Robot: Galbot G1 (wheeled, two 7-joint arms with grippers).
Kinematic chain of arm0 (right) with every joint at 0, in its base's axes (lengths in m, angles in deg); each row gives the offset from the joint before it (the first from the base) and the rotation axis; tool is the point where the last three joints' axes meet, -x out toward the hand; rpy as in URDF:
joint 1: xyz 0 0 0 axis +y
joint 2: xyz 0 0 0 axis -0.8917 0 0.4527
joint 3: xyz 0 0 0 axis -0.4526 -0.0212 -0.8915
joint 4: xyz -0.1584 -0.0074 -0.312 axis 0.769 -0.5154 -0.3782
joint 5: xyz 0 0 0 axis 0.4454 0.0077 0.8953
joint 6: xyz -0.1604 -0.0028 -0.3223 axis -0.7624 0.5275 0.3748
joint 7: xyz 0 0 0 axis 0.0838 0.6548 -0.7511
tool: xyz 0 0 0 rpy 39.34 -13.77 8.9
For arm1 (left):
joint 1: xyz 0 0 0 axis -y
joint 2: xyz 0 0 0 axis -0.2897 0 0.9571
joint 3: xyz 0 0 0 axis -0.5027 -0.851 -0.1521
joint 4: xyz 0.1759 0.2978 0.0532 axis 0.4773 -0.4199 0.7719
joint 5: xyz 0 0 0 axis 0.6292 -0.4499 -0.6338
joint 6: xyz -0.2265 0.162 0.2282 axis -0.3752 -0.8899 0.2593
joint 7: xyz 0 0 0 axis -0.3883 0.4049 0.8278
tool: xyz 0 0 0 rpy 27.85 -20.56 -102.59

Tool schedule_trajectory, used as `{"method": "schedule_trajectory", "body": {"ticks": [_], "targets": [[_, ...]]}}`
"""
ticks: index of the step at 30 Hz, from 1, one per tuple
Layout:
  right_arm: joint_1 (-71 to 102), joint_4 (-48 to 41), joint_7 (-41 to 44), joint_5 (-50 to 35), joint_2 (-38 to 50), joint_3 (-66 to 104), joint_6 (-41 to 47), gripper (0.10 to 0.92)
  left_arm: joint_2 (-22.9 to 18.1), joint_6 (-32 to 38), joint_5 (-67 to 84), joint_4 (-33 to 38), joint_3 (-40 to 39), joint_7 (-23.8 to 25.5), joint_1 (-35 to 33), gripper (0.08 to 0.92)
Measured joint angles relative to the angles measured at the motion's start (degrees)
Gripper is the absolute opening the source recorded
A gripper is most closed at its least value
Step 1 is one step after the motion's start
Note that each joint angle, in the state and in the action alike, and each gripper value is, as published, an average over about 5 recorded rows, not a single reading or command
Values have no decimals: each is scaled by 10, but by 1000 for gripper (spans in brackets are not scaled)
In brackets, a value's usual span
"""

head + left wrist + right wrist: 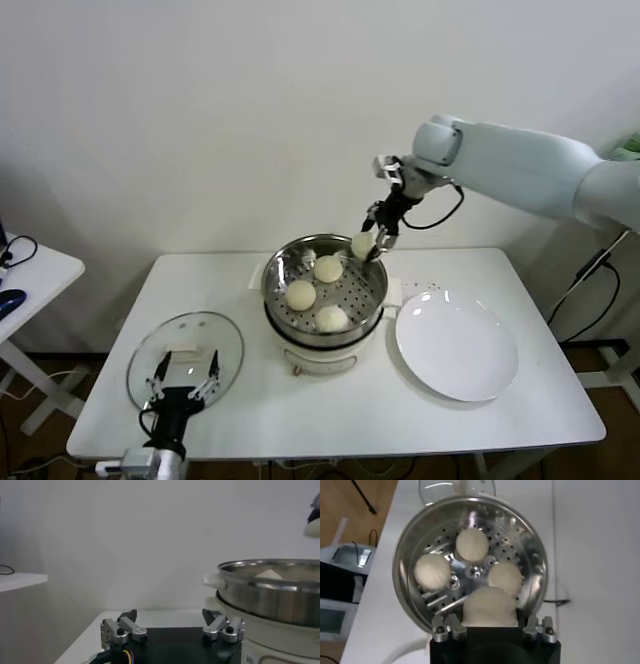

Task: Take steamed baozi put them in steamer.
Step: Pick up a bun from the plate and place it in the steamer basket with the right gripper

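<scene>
Right end effector (372,243): it hangs over the far right rim of the steamer and its fingers are clamped on one steamed baozi (362,244); in the right wrist view this bun (489,607) sits between the two fingers (448,628), above the pot.
Steamer (277,268): a round shiny steel pot with a perforated floor on a white base, standing in the middle of the white surface (520,420).
Baozi inside the steamer: three cream-white buns lie on the perforated floor, one at the far side (328,267), one at the left (300,293), one at the near side (332,318); they are near each other but apart.
Left end effector (183,384): it is low at the near left edge of the surface, over the glass lid (228,340), with its fingers spread apart and holding nothing.
Glass lid: it lies flat, left of the steamer.
White plate (457,345): it lies flat on the surface, just beside the steamer on its right.
Side table (40,265): it stands to the far left.
</scene>
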Motion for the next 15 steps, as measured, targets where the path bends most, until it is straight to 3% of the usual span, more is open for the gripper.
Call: {"method": "schedule_trajectory", "body": {"ticks": [15], "targets": [[62,-27,-14,1,-58,-28,8,695,0,1,10,0,16,0,-2,823]]}}
